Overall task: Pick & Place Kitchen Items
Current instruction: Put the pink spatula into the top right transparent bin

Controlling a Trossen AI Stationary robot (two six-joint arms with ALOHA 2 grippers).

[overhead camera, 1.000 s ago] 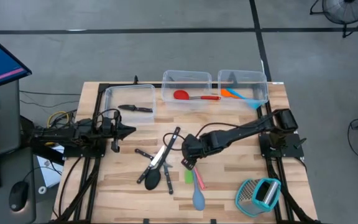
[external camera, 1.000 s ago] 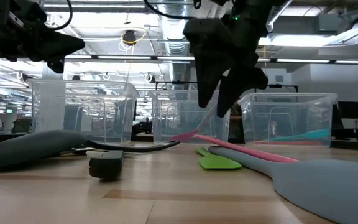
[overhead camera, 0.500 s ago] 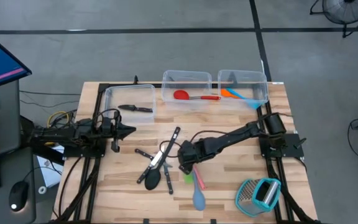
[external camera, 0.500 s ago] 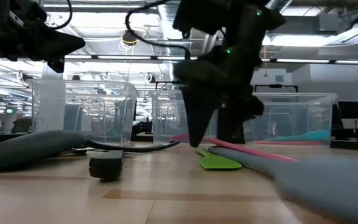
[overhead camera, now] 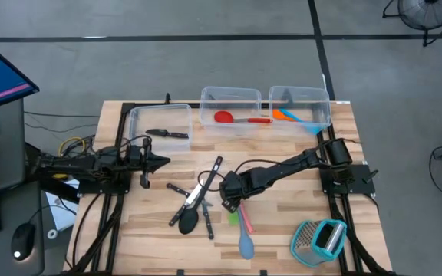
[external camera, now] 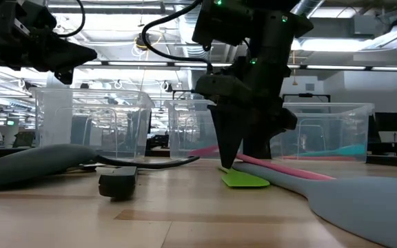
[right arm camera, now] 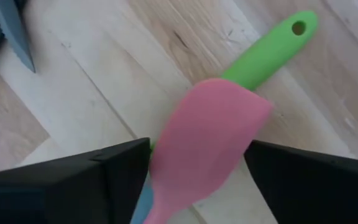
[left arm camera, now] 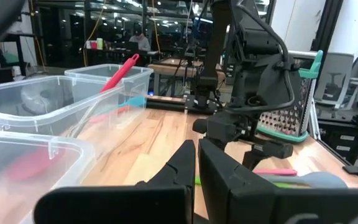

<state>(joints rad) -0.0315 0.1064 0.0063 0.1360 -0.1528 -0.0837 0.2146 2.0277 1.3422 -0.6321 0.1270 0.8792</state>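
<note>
My right gripper [overhead camera: 231,202] is open and low over the table's middle, its fingertips down at the table top in the low view [external camera: 231,164]. Its fingers stand on either side of the pink spatula's blade [right arm camera: 207,127], which lies across the green spatula [right arm camera: 271,50]. A grey-blue spatula [overhead camera: 245,244] lies beside them. A black spoon [overhead camera: 189,221] and several black-handled knives [overhead camera: 199,192] lie to the left. My left gripper [overhead camera: 162,161] is shut and empty above the table's left side. My right gripper comes from above, pointing down, with one finger [right arm camera: 114,177] on each side of the pink spatula's blade [right arm camera: 185,162]. I cannot tell whether the fingers touch it. The spatula lies flat on the table and on the green spatula.
Three clear bins stand along the far edge: the left one [overhead camera: 138,115] holds a knife [overhead camera: 167,133], the middle one [overhead camera: 206,96] a red spoon [overhead camera: 240,118], the right one [overhead camera: 324,103] orange and blue spatulas [overhead camera: 291,116]. A teal-framed grater [overhead camera: 321,239] lies at the near right.
My right gripper has gone straight down, from above the spatulas until its fingertips reach the table top at the pink spatula. The utensils have kept their places.
</note>
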